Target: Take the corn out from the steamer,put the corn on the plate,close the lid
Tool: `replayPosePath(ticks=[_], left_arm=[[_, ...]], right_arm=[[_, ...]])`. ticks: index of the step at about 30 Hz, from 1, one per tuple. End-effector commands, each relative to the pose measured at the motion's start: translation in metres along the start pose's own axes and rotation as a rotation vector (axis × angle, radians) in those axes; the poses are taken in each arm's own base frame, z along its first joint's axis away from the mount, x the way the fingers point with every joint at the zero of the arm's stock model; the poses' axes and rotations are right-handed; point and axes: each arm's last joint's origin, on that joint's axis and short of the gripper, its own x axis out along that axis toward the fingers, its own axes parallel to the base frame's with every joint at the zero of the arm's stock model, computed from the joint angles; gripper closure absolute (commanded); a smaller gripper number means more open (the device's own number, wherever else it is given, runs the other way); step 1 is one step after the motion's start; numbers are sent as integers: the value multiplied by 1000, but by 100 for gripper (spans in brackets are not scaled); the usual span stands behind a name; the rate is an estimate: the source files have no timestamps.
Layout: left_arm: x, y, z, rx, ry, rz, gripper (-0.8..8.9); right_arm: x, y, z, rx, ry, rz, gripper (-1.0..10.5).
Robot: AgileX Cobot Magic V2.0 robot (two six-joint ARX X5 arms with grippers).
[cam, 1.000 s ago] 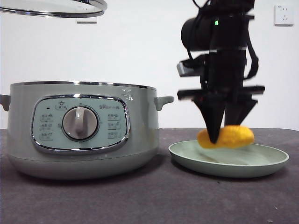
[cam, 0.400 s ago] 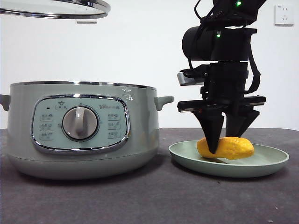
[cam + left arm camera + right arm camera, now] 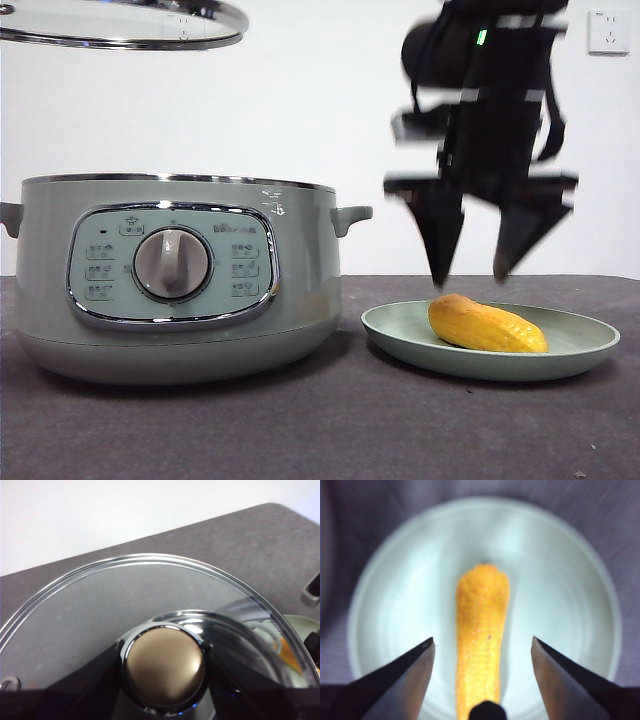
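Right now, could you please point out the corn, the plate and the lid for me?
corn (image 3: pixel 487 325): front view, middle of the cob.
plate (image 3: pixel 400 330): front view, bare rim beside the steamer.
lid (image 3: pixel 100 610): left wrist view, glass dome away from the knob.

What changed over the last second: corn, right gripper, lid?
The right gripper set the corn down on the plate, opened its jaws and rose clear; it now hangs above the corn, open. The corn lies on the plate, released. The lid, held at its knob by the left gripper, drifted slightly toward the plate side. The steamer and plate did not move.
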Motion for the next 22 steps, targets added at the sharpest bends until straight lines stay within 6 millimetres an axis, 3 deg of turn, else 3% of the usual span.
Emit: replayPosePath(ticks=[1,10,15,22], left_arm=[[-6,0,9,-31,-83,-6,822],[1,0,9,-42,-68,-9,822],[34,-4,2,-36,23,-35,822],[79,-13,-11,-21,128,-48,822]], right_arm=[[-23,-4,-2,23,-63,8,626],[-103,-19,-21,53,-233,25,631],[-136,-25,-36,62,-314,34,631],[-158,-30,-50,64,-355,37,631]])
